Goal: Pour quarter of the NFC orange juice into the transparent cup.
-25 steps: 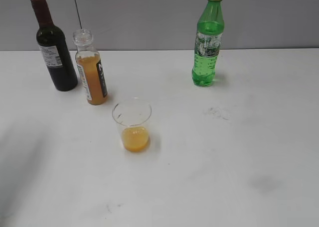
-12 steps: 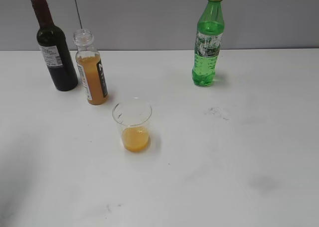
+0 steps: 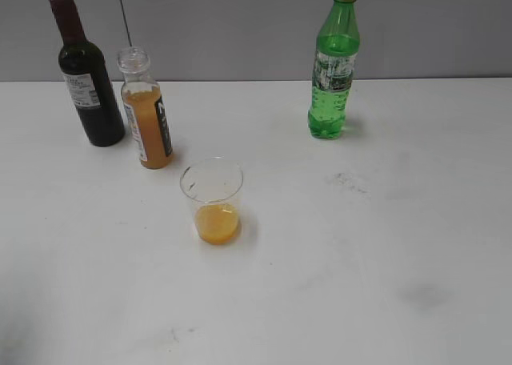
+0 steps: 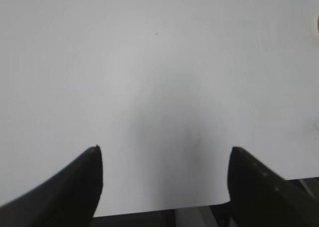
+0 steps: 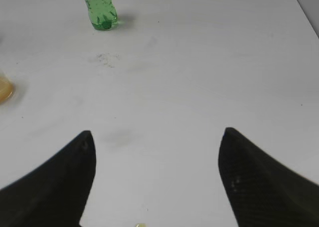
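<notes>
- Nothing on the table has moved; only a faint shadow at lower left has faded.
- NFC orange juice [image 3: 147, 121] stands upper left; transparent cup [image 3: 213, 200], centre, holds juice, so pouring looks done.
- Left gripper [image 4: 164, 160] and right gripper [image 5: 155, 142] are both spread, empty.

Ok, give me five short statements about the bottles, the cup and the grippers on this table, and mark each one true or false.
1. The transparent cup holds some orange liquid at its bottom. True.
2. The NFC orange juice bottle lies on its side. False: it stands upright, uncapped, beside the dark wine bottle.
3. The green bottle stands to the right of the cup in the exterior view. True.
4. The left gripper is shut on the juice bottle. False: its jaws are spread over bare table, holding nothing.
5. The right gripper grips the cup. False: it is open and empty, with the cup only at the left edge of its view.
</notes>
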Action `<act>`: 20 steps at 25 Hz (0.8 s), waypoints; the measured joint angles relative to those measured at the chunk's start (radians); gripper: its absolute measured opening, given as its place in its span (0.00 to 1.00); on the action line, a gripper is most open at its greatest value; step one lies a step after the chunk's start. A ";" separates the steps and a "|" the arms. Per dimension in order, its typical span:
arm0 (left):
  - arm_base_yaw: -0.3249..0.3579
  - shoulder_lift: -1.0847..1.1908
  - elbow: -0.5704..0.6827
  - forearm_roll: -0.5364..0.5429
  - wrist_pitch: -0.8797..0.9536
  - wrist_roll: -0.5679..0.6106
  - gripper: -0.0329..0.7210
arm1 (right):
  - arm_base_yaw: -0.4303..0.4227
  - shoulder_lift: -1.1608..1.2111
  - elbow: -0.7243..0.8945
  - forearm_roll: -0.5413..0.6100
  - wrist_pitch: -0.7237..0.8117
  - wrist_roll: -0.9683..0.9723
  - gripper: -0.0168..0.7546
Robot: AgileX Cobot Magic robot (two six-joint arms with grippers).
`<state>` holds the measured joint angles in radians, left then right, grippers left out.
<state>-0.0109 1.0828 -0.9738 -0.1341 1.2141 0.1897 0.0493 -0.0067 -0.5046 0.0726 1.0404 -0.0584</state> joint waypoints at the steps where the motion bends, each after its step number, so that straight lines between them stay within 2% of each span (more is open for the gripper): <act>1: 0.000 -0.043 0.032 0.000 0.000 -0.001 0.83 | 0.000 0.000 0.000 0.000 0.000 0.000 0.79; 10: 0.000 -0.466 0.316 -0.001 -0.047 -0.002 0.83 | 0.000 0.000 0.000 0.000 0.000 0.000 0.79; 20: 0.000 -0.852 0.475 -0.001 -0.115 -0.020 0.83 | 0.000 0.000 0.000 0.001 0.000 0.000 0.79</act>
<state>-0.0109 0.2307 -0.4988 -0.1350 1.0990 0.1694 0.0493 -0.0067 -0.5046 0.0735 1.0404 -0.0584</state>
